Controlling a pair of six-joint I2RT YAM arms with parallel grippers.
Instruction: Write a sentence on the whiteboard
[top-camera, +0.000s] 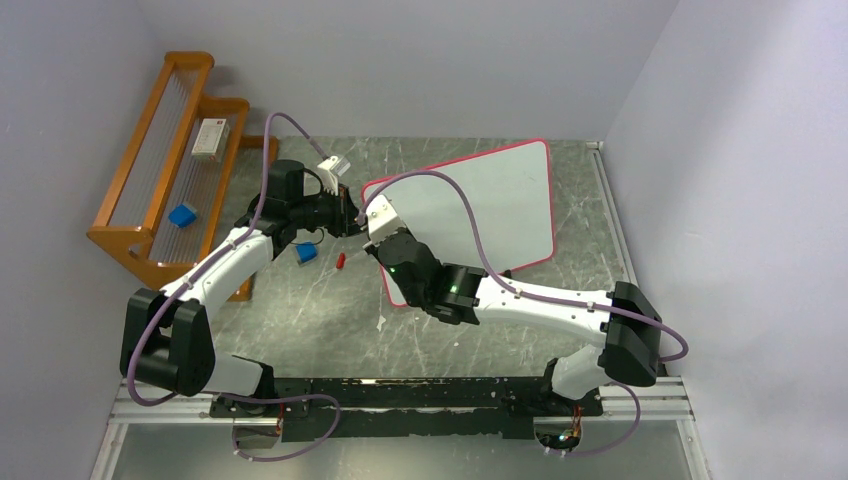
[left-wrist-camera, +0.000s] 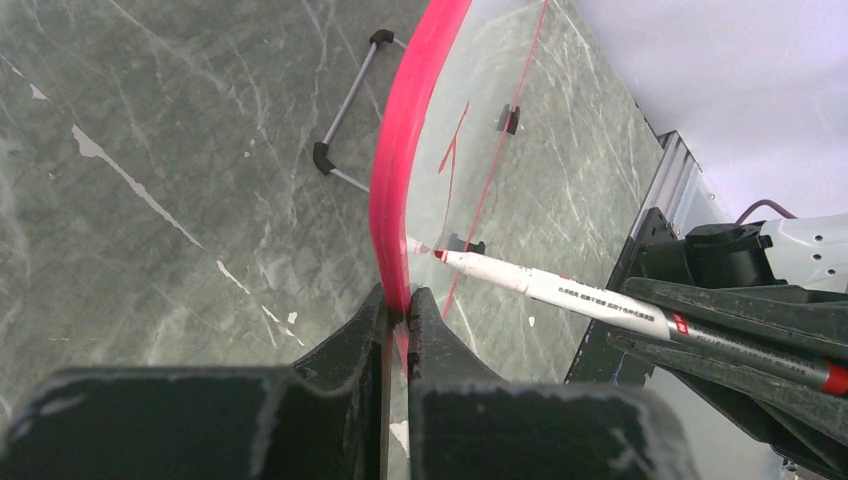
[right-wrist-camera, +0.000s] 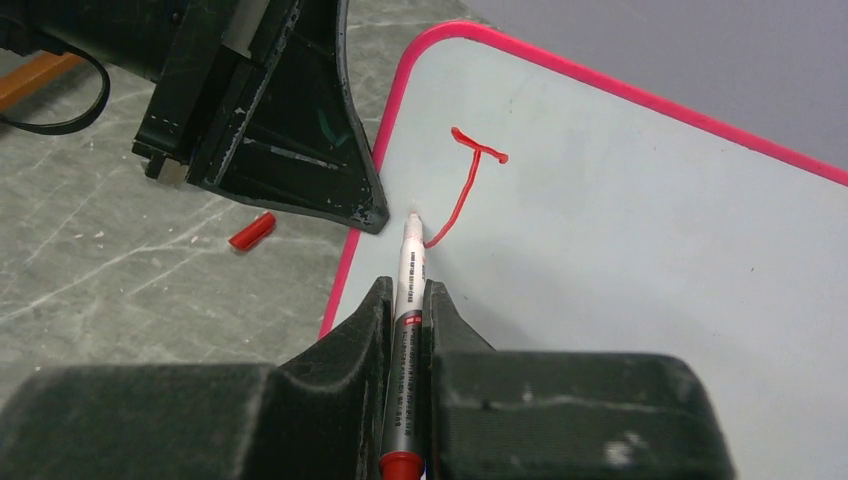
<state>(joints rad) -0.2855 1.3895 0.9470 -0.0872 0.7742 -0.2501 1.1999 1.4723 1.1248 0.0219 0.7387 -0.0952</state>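
On marble tabletop (left-wrist-camera: 150, 150), left fingers (left-wrist-camera: 345, 355) pinch whiteboard (top-camera: 490, 200) edge.

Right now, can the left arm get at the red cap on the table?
Likely yes, but only by letting go: the left claw is shut on the whiteboard rim; the cap lies uncovered close by.

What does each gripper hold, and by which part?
The left gripper pinches the whiteboard at its edge; the right gripper grips the marker around its barrel.

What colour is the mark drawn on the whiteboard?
The mark on the whiteboard is red. It shows best in the right wrist view.
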